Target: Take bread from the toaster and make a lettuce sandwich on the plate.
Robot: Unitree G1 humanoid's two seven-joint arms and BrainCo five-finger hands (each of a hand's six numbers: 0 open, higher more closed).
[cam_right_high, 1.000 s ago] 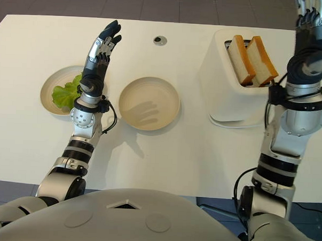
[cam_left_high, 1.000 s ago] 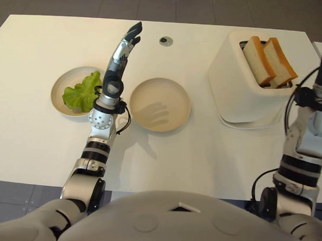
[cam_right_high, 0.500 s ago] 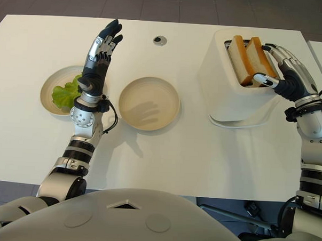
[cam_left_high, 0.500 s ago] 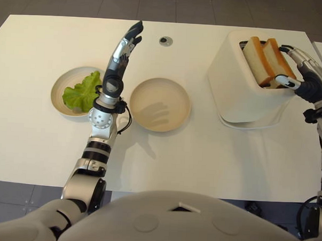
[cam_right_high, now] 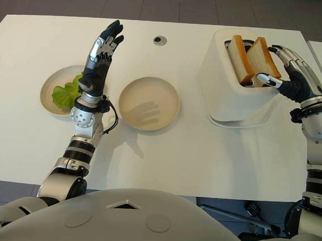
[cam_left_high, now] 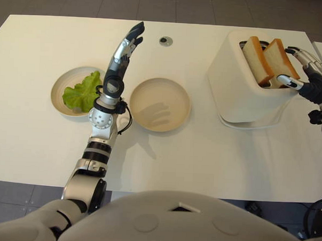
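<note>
Right hand point(cam_right_high: 296, 86) has swung in at upper right and is open around the outer bread slice point(cam_right_high: 263, 53) standing in the toaster point(cam_right_high: 231, 97). Upper left, left hand point(cam_right_high: 100, 48) waits flat-fingered and empty, leaving the plate point(cam_right_high: 121, 105) clear.

Level: bright and even across the white table point(cam_left_high: 212, 160); floor point(cam_left_high: 59, 1) beyond it is dimmer.
Source: overhead, slightly from the far left, judging by the shadows.
Shadows: soft-edged. The left hand point(cam_left_high: 125, 49) throws a faint one into the empty plate point(cam_left_high: 179, 92). A narrow dark band runs along the near base of the toaster point(cam_left_high: 234, 86).
</note>
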